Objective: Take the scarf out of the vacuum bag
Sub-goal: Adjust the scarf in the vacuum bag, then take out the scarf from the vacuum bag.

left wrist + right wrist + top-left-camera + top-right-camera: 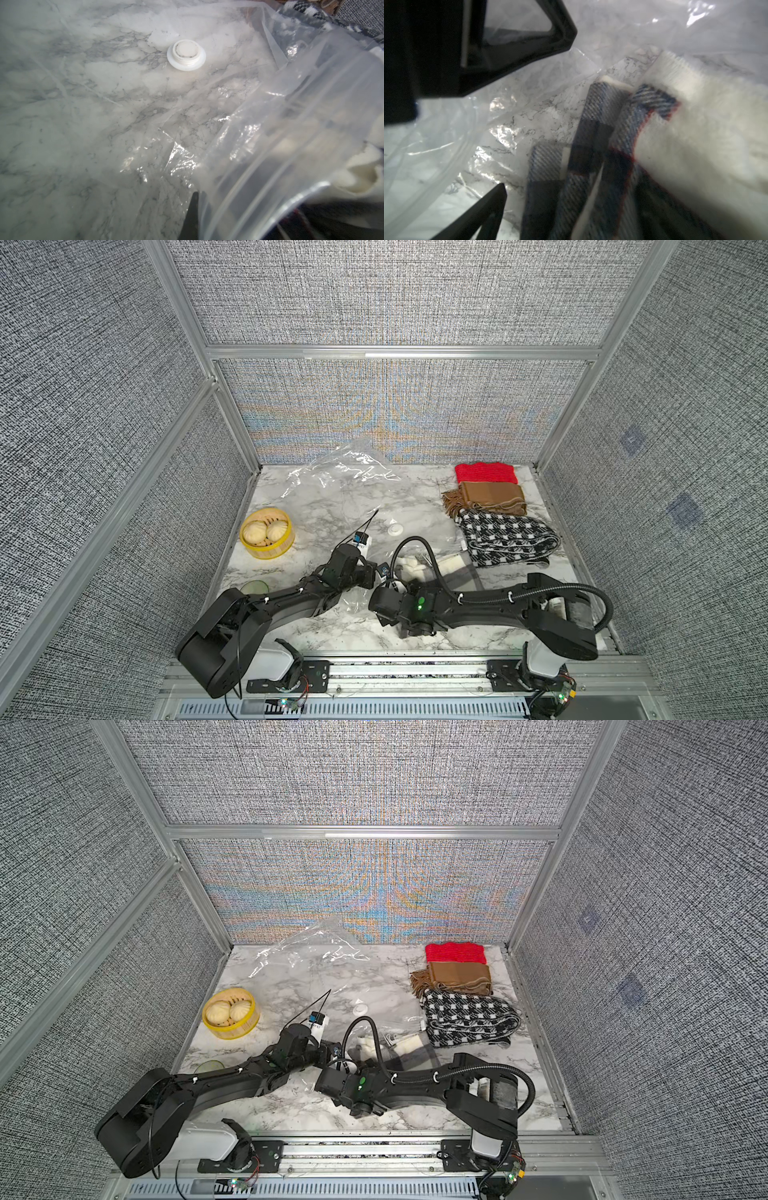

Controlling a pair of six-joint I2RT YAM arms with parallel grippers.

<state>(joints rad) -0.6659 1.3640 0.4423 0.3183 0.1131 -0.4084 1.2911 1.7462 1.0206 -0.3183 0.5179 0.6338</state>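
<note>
Since the plaid scarf [612, 135] is inside the vacuum bag [345, 472], we judge that the next move turns on the bag mouth. The clear bag lies on the marble table [332, 626] from the back wall toward the arms, and the scarf sits bunched at its near end.

The right gripper [538, 109] is already among the plastic with its fingers spread wide and nothing held. The scarf is just ahead of them, not yet between them, and its folded strips run away from the fingers, deeper into the bag. We judge the right arm the nearer one for the pull.

The left gripper [194, 199] is closed and seems to pinch the bag's raised lip, though only one dark finger shows.

Only the right wrist view shows the plaid weave, red edge thread and cream fringe. In both top views the scarf is cream patches half behind the right arm's cable. The left wrist view shows the white valve cap [186, 55] well clear of the scarf.

A black-and-white checked scarf [507, 537] lies outside the bag.
</note>
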